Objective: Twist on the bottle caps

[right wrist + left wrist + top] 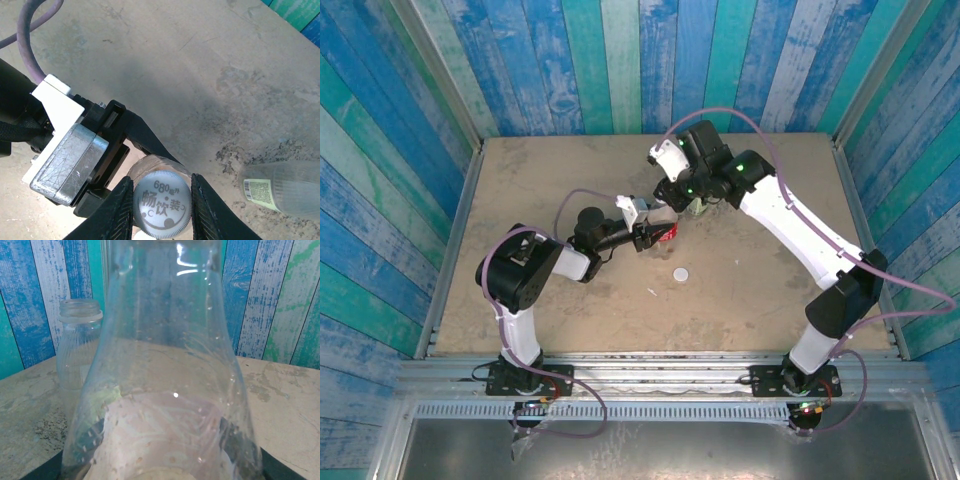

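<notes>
Tan surface (pixel 540 180), both arms meeting near its middle. Left end effector (pixel 653 236) is clamped on the red-label bottle (pixel 667 233), holding it upright. Its dark fingers flank the bottle's lower body in the left wrist view. Green-label bottle (pixel 282 189) stands just beside it on the far-right side, neck open. Right end effector (pixel 162 207) is pinched on a white cap (pixel 161 200) directly over the held bottle's mouth — can't tell if the threads are engaged. Second cap (pixel 681 273) lies flat on the surface on the near side — apart from both bottles.
</notes>
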{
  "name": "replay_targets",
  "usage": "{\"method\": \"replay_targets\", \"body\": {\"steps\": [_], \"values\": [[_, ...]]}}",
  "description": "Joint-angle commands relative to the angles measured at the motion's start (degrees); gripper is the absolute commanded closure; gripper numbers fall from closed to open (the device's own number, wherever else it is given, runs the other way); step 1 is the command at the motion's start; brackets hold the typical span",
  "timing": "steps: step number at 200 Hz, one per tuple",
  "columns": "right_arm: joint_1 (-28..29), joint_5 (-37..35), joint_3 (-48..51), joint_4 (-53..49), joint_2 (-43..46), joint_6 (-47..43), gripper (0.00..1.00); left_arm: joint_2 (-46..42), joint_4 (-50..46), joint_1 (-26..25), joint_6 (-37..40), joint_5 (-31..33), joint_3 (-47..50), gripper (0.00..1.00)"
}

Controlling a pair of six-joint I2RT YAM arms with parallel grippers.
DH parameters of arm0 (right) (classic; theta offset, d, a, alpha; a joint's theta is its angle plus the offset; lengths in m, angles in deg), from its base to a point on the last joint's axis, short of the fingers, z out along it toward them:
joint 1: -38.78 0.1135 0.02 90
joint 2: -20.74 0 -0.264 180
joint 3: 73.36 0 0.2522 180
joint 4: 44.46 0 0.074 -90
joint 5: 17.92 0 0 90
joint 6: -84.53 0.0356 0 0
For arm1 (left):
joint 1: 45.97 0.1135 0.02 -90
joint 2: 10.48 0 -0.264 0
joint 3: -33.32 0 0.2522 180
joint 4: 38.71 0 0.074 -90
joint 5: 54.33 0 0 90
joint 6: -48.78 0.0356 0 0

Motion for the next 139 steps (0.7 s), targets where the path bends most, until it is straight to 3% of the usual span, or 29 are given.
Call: {"method": "replay_targets", "body": {"steps": [1, 78, 139], "values": [[0.9, 0.1, 4.4, -4.8, -2.5, 0.1, 0.73, 2.2, -8.2, -1.3, -1.1, -2.8, 0.5, 0.49], [0.9, -2.2, 5.3, -2.3, -0.8, 2.8, 0.71, 2.4, -8.8, -1.2, -1.0, -2.9, 0.3, 0.49], [0.9, -3.4, 4.5, -1.4, 0.3, 4.0, 0.54, 2.4, -9.7, -1.2, -0.6, -3.0, 0.4, 0.49]]}}
